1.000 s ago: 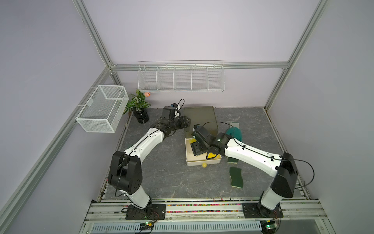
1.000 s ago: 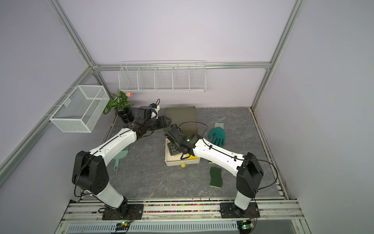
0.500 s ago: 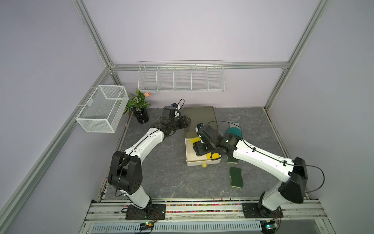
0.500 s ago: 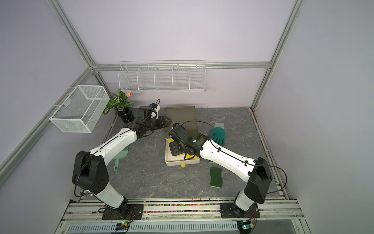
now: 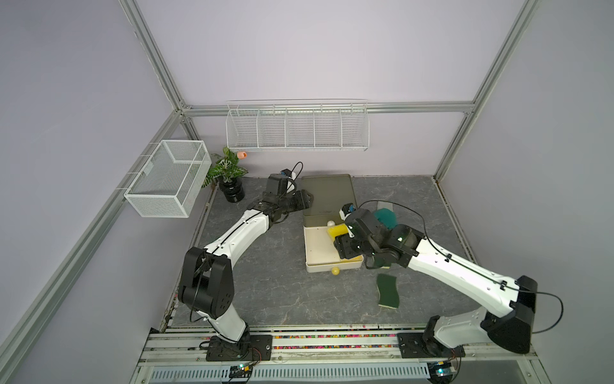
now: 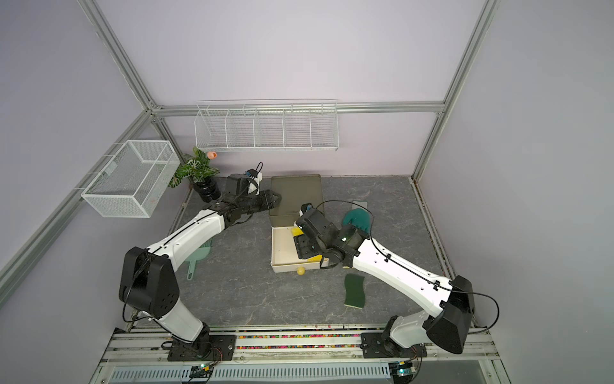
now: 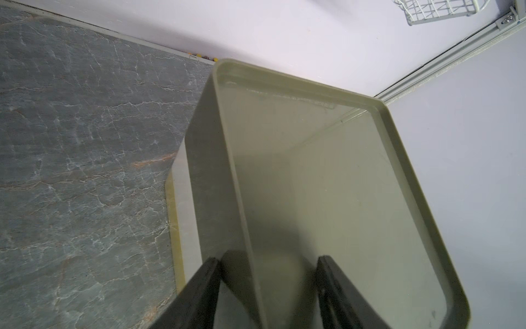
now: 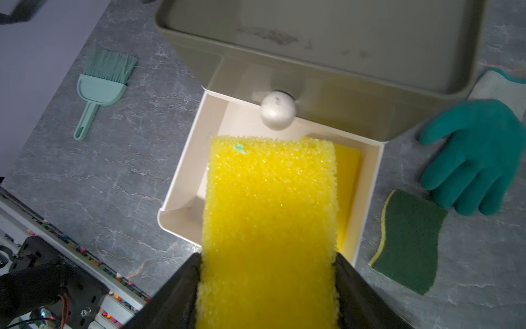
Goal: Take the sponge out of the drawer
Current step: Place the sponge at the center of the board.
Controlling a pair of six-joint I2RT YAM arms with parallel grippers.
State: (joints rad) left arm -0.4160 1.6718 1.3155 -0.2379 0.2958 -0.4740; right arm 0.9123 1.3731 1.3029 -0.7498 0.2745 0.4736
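Porous yellow rectangular sponge (image 8: pixel 270 213) hangs over the open cream plastic drawer (image 8: pixel 182 182), its long axis running from the right jaws toward the olive-green plastic cabinet (image 8: pixel 327 37); its far short edge lies near a round white knob (image 8: pixel 278 109); right jaws stand wide, clamped on the sponge's long sides; left jaws, partly parted, straddle the cabinet's side wall, with a gap on the inner side; grey stone-patterned table (image 8: pixel 99 176) flanks the drawer on one side; a dark green scouring pad (image 8: pixel 410 242) and a teal rubber glove (image 8: pixel 478 153) lie on the other.
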